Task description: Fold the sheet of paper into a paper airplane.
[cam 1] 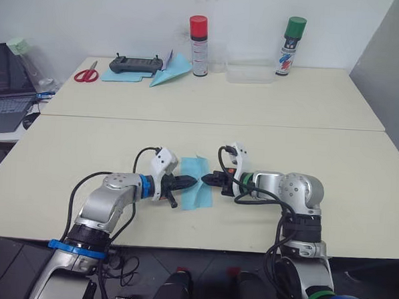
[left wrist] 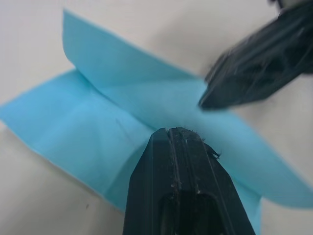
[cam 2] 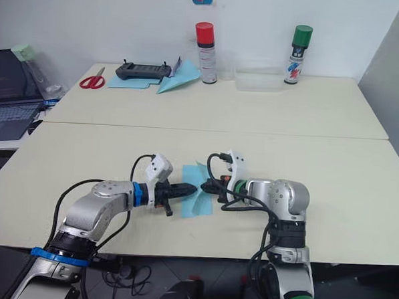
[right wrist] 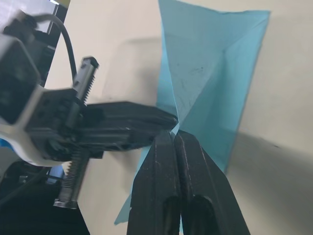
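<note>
Two hands meet over the sheet of paper (cam 1: 196, 183), which lies near the front edge of the desk (cam 1: 332, 170), partly folded with one flap raised. From the left, the left hand (cam 1: 188, 182) has its fingers closed together, tips pressing on the paper's middle. The right hand (cam 1: 207, 179), fingers likewise closed, touches the same spot from the other side; whether either pinches the sheet I cannot tell. This looks like an early fold being opened; next, the raised flap needs drawing out to the right.
</note>
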`<state>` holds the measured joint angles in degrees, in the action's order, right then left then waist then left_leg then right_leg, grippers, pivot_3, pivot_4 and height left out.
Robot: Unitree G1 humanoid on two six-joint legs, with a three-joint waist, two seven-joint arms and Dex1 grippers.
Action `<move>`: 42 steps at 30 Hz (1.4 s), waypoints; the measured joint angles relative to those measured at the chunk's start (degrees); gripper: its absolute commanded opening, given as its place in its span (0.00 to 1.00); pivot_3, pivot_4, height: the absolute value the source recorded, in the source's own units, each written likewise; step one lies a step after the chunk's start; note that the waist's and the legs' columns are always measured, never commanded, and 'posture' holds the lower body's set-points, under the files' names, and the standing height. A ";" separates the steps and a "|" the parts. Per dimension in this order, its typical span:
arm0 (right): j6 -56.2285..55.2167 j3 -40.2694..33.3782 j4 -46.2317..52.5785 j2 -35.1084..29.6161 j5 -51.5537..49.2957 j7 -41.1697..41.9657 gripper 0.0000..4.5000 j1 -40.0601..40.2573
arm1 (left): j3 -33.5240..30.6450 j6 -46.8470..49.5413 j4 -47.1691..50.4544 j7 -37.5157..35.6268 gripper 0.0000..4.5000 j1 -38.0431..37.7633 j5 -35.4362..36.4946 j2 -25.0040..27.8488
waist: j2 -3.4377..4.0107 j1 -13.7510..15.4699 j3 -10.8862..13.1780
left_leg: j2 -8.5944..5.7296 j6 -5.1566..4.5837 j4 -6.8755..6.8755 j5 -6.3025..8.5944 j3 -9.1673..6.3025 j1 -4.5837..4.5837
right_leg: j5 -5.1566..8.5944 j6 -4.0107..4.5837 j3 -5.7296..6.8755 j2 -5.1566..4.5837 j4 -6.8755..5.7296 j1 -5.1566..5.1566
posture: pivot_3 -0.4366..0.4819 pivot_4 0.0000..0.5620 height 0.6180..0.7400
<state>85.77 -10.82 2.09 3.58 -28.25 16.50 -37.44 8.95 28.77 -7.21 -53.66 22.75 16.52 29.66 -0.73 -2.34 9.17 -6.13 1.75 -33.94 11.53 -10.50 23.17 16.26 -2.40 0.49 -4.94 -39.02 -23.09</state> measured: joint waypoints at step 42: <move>-4.41 3.37 9.05 -16.79 1.27 1.98 0.01 8.19 | 6.49 -25.86 -21.64 -2.11 0.00 11.43 -14.39 -3.67 | 0.04 1.34 -0.04 | -0.12 -0.23 -0.11 -0.15 -0.17 -0.39 | 0.08 -0.53 0.22 -0.05 0.14 0.80 | 0.48 0.27 1.00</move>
<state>81.37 -7.45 11.14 -13.20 -26.98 18.48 -29.25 15.44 2.90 -28.85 -55.77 34.17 2.14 25.99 -0.69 -1.00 9.12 -6.25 1.52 -34.04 11.37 -10.67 22.78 16.34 -2.93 0.71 -4.99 -38.89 -22.29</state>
